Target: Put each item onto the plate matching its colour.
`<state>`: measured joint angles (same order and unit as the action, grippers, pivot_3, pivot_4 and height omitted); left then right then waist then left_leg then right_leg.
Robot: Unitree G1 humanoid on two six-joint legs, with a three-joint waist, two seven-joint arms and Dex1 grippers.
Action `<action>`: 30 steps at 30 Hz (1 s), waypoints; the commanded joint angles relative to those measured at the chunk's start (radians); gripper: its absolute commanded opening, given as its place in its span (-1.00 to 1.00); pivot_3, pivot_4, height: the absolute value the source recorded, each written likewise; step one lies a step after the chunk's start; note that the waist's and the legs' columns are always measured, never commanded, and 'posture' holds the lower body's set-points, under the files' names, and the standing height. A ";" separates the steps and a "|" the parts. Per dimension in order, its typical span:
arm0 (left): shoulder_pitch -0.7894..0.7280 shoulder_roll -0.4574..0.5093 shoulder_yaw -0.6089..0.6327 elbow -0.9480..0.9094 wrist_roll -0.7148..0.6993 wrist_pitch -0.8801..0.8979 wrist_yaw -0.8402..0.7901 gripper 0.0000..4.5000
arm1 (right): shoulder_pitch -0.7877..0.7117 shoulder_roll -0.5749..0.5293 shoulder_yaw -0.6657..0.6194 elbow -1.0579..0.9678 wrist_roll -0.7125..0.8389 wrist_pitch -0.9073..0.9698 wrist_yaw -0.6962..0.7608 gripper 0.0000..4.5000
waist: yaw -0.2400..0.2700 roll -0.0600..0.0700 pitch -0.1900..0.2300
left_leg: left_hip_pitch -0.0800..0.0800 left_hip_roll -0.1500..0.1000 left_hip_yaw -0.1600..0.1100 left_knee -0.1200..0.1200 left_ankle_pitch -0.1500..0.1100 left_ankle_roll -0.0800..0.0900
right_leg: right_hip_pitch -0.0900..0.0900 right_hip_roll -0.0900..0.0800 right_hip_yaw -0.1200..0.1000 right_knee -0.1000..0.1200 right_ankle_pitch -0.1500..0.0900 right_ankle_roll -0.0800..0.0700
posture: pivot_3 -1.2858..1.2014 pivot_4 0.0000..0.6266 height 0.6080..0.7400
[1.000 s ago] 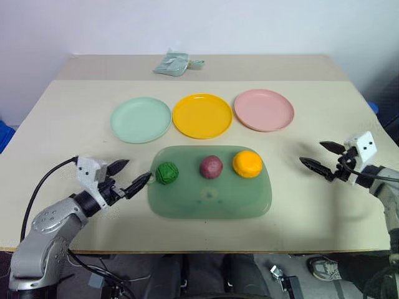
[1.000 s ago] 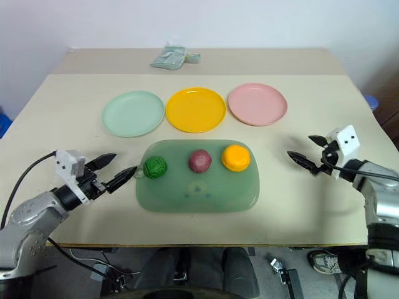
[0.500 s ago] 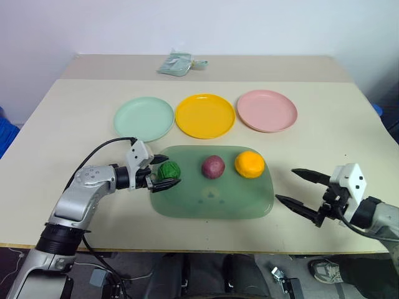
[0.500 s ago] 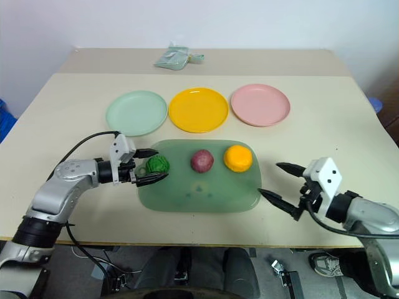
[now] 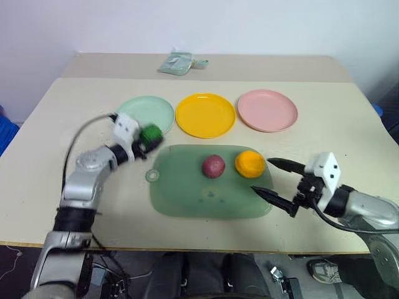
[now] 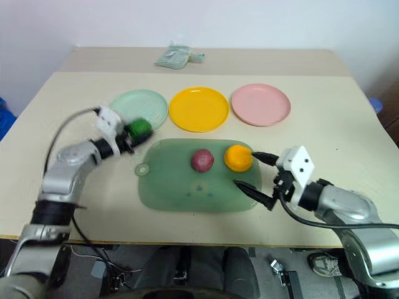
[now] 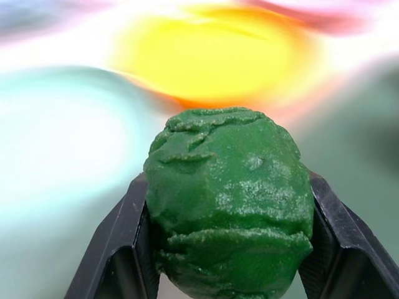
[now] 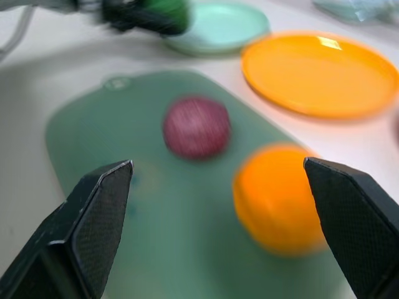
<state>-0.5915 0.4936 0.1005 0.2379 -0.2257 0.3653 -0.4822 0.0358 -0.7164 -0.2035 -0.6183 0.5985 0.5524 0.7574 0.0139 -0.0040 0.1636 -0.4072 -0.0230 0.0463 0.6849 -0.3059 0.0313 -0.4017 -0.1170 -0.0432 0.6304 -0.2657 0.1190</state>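
My left gripper (image 5: pixel 147 138) is shut on the dark green knobbly ball (image 7: pixel 229 199), lifted off the tray at the near edge of the mint green plate (image 5: pixel 142 113). The purple-maroon oval (image 5: pixel 213 166) and the orange ball (image 5: pixel 249 164) lie on the translucent green tray (image 5: pixel 187 196). At the tray's right end my right gripper (image 5: pixel 269 185) stands open, its fingers either side of the space just right of the orange ball (image 8: pixel 277 196), not touching it. Behind the tray sit the yellow plate (image 5: pixel 205 115) and the pink plate (image 5: pixel 267 110).
A pale green-grey packet (image 5: pixel 177 63) lies at the far edge of the beige table (image 5: pixel 330 143). The tray has a small loop (image 5: pixel 151 176) at its left end.
My left gripper has shut on the green ball and carried it up off the tray toward the mint plate. My right gripper has moved left to the tray's right end, beside the orange ball.
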 commanded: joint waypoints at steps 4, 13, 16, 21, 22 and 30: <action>-0.136 -0.051 0.021 0.197 0.068 0.000 0.146 -0.01 | -0.140 0.049 0.101 0.036 -0.020 0.002 -0.039 1.00 | 0.000 0.000 0.000 | -0.001 -0.002 0.001 0.000 0.000 0.001 | 0.000 0.002 -0.002 0.000 0.000 0.000 | 0.03 -0.52 1.00; -0.183 -0.031 0.044 0.301 0.068 -0.062 0.111 0.98 | -0.303 0.107 0.242 0.084 -0.065 0.100 -0.119 1.00 | -0.003 -0.004 0.002 | -0.001 -0.001 0.001 0.001 0.000 0.000 | -0.001 0.003 -0.004 0.001 0.000 0.001 | 0.03 -0.52 1.00; -0.122 -0.009 0.089 0.189 0.030 -0.084 0.088 0.98 | -0.370 0.131 0.338 0.100 -0.144 0.109 -0.149 1.00 | -0.006 -0.004 0.002 | -0.001 -0.001 0.002 0.001 0.001 0.000 | -0.002 0.003 -0.004 0.001 0.000 0.001 | 0.03 -0.52 1.00; 0.142 0.065 0.067 -0.237 -0.144 -0.045 -0.202 0.98 | -0.427 0.140 0.479 0.174 -0.280 0.087 -0.147 1.00 | -0.018 -0.004 0.001 | -0.001 0.000 0.002 0.001 0.001 -0.001 | -0.002 0.003 -0.003 0.001 0.000 0.001 | 0.03 -0.52 1.00; 0.204 0.090 0.045 -0.324 -0.173 -0.034 -0.267 0.98 | -0.436 0.147 0.493 0.190 -0.296 0.090 -0.149 1.00 | -0.022 -0.004 0.001 | -0.001 -0.001 0.002 0.001 0.001 -0.001 | -0.002 0.002 -0.003 0.001 0.000 0.001 | 0.03 -0.52 1.00; 0.506 0.223 -0.117 -0.657 -0.238 0.054 -0.478 0.98 | -0.494 0.196 0.549 0.283 -0.369 0.150 -0.157 1.00 | -0.026 -0.003 0.001 | -0.001 0.000 0.001 0.000 0.001 -0.002 | -0.001 -0.001 -0.003 0.000 0.000 0.000 | 0.03 -0.52 1.00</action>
<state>-0.0843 0.7118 -0.0193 -0.3643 -0.4395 0.4119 -0.9522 -0.4371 -0.5327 0.3430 -0.3252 0.2404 0.7060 0.5995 -0.0123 -0.0065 0.1649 -0.4081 -0.0233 0.0468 0.6847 -0.3049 0.0296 -0.4033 -0.1178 -0.0459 0.6309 -0.2659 0.1191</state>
